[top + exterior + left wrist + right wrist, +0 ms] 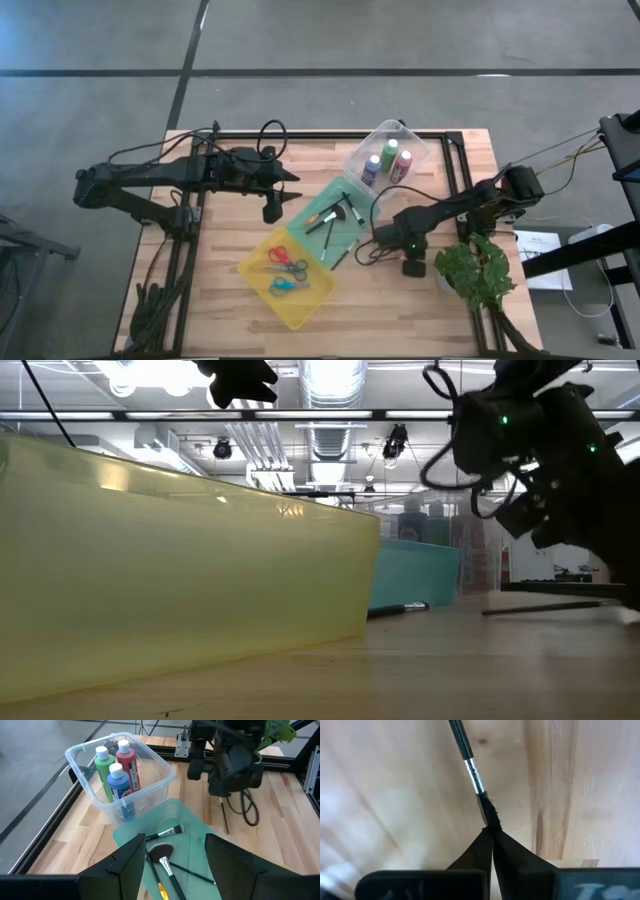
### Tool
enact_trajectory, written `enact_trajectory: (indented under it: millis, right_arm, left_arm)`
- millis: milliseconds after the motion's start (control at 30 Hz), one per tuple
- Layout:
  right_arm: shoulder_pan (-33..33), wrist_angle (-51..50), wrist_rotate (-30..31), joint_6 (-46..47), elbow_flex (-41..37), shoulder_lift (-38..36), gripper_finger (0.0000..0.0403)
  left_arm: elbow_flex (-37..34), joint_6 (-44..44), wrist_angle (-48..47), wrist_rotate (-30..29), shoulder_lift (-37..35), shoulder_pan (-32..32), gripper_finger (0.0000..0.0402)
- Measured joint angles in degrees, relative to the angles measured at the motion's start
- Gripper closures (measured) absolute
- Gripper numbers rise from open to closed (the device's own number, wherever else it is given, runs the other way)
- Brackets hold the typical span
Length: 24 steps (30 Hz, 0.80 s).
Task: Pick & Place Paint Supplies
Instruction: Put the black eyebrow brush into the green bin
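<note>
Black bristle tip of brush [479,787] pinched between right gripper [492,836] fingertips.

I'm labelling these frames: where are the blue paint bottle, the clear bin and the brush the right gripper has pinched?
blue paint bottle [120,787], left wrist view, on its label.
clear bin [162,770], left wrist view, on its rim.
brush [474,772], right wrist view, on its metal ferrule.

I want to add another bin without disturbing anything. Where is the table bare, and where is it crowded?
Bare wood: table front strip between yellow bin and plant, and the near-left corner. Crowded: the middle, with green bin, clear bin, and right gripper shut on a brush.
</note>
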Motion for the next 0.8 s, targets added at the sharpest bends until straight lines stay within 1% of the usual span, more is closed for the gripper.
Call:
enact_trajectory:
  millis: [300,500,567,700,800]
  right_arm:
    - [3.7,-8.6,0.3,0.4,10.3,-2.8,0.0396]
    - [5.3,-11.8,4.9,2.4,18.6,-4.9,0.0396]
    - [5.2,-11.7,7.8,2.6,21.0,-5.3,0.0395]
    - [2.7,-10.8,14.1,2.4,24.5,-4.9,0.0395]
    - [-0.8,-6.4,15.6,1.9,25.4,-3.3,0.0395]
  left_arm:
    - [0.0,0.0,-0.9,0.0,0.0,0.0,0.0189]
    - [-0.1,0.0,-1.7,0.0,0.0,0.0,0.0189]
    - [-0.1,0.0,-1.7,0.0,0.0,0.0,0.0189]
    - [-0.1,0.0,-1.8,0.0,0.0,0.0,0.0189]
    - [-0.2,0.0,-1.7,0.0,0.0,0.0,0.0189]
